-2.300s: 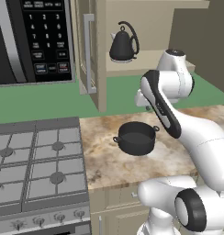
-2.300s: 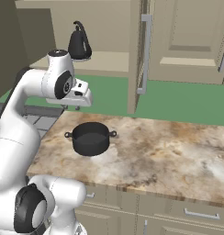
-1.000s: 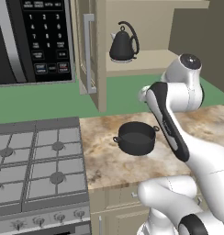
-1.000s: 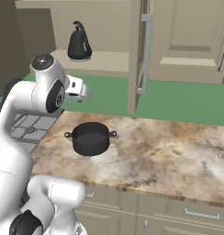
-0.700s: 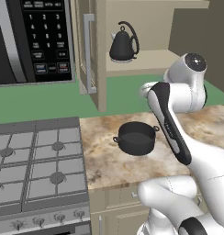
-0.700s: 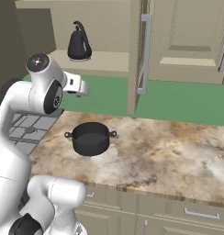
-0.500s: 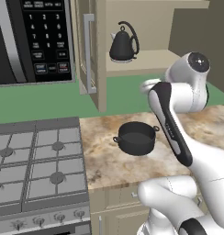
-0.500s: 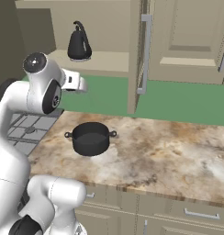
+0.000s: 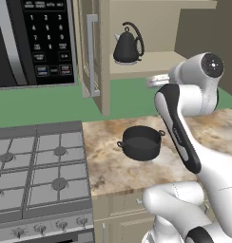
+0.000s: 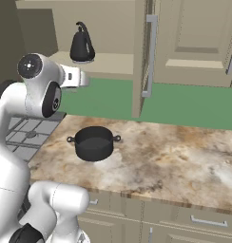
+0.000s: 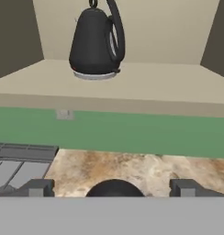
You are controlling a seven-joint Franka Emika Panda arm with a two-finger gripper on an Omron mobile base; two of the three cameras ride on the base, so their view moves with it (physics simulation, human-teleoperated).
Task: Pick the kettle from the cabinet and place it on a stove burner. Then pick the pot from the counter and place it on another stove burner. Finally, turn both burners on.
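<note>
The opening stage of the task, as we judge it. The kettle stands upright on the shelf of the open cabinet, not yet lifted; the pot sits on the marbled desk, just right of the stove, whose burners carry nothing. We therefore count every step as outstanding: moving the kettle, moving the pot, and lighting two burners. The tool is raised in front of the shelf and below its level, aimed toward the kettle but well apart from it. In the hand view its two fingertips stand spread wide, with nothing between them and nothing touched; the pot's dark rim shows below, between the tips, far beneath on the desk.
</note>
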